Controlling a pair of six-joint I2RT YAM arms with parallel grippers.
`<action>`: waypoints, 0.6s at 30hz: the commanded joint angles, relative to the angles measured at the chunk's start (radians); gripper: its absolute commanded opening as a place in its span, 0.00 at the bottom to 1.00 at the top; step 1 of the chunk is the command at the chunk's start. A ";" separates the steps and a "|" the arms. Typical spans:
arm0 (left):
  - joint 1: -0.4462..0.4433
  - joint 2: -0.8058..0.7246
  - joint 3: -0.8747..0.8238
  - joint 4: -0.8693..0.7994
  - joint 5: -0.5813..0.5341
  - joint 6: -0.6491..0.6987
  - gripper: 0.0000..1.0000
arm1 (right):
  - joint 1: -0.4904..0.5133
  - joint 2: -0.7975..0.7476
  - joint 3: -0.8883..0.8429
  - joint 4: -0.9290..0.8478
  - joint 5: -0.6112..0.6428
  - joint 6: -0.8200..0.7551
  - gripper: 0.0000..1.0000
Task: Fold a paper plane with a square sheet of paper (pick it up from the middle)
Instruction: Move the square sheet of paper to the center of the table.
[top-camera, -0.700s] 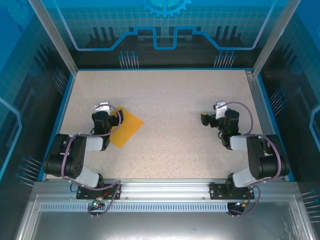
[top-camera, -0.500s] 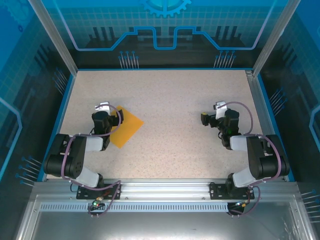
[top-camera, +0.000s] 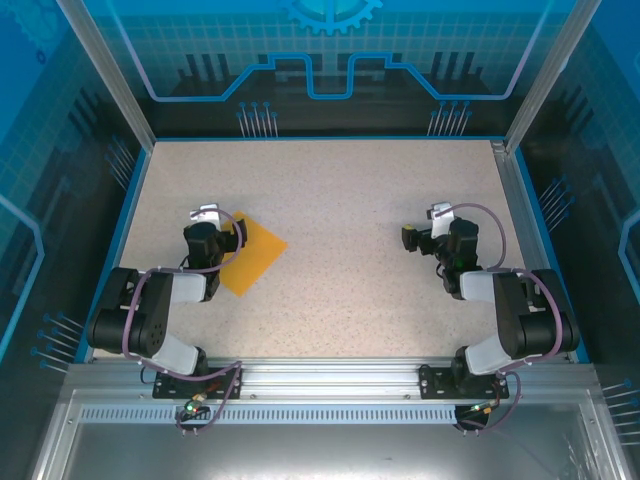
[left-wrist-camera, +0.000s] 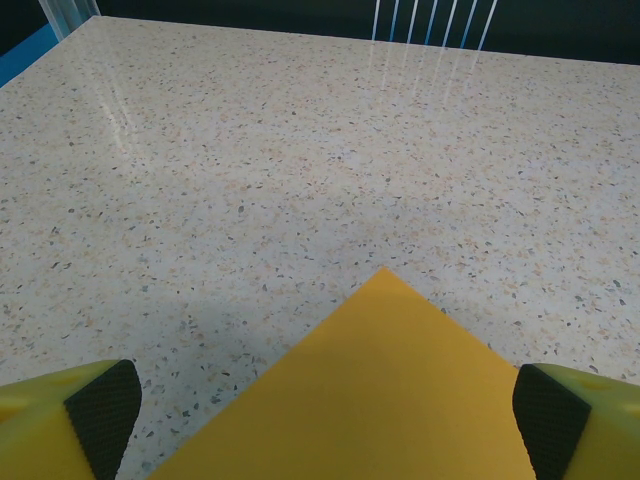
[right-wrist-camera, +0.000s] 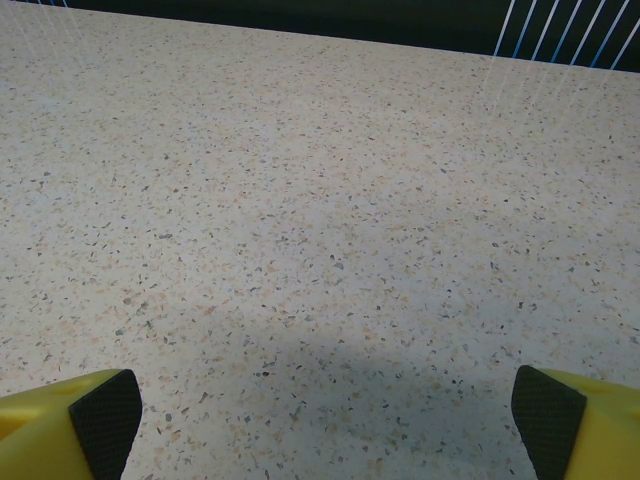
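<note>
The square sheet of paper (top-camera: 258, 252) is orange-yellow and lies flat on the speckled table at the left, turned like a diamond. My left gripper (top-camera: 208, 228) hangs over its left part. In the left wrist view the paper (left-wrist-camera: 390, 370) lies below the wide-apart fingers, one corner pointing away. The left gripper (left-wrist-camera: 325, 415) is open and its pads (left-wrist-camera: 100, 410) touch nothing. On the other side of the table, far from the paper, my right gripper (top-camera: 447, 232) is open. In the right wrist view the right gripper (right-wrist-camera: 325, 420) has bare table under it.
The speckled table (top-camera: 350, 200) is ringed by a blue rim and transparent walls (top-camera: 330, 60). Metal posts (top-camera: 105, 70) stand at the back corners. Both arm bases sit on the aluminium rail (top-camera: 320, 375) at the near edge.
</note>
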 joint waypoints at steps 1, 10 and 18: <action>0.006 -0.001 -0.007 0.032 0.013 0.006 0.99 | -0.010 0.003 0.017 0.001 -0.005 -0.013 0.99; 0.006 -0.001 -0.007 0.032 0.014 0.007 0.99 | -0.009 0.003 0.018 0.001 -0.004 -0.013 0.99; 0.006 -0.007 -0.013 0.036 0.014 0.008 0.99 | -0.009 0.003 0.017 0.001 -0.005 -0.013 0.99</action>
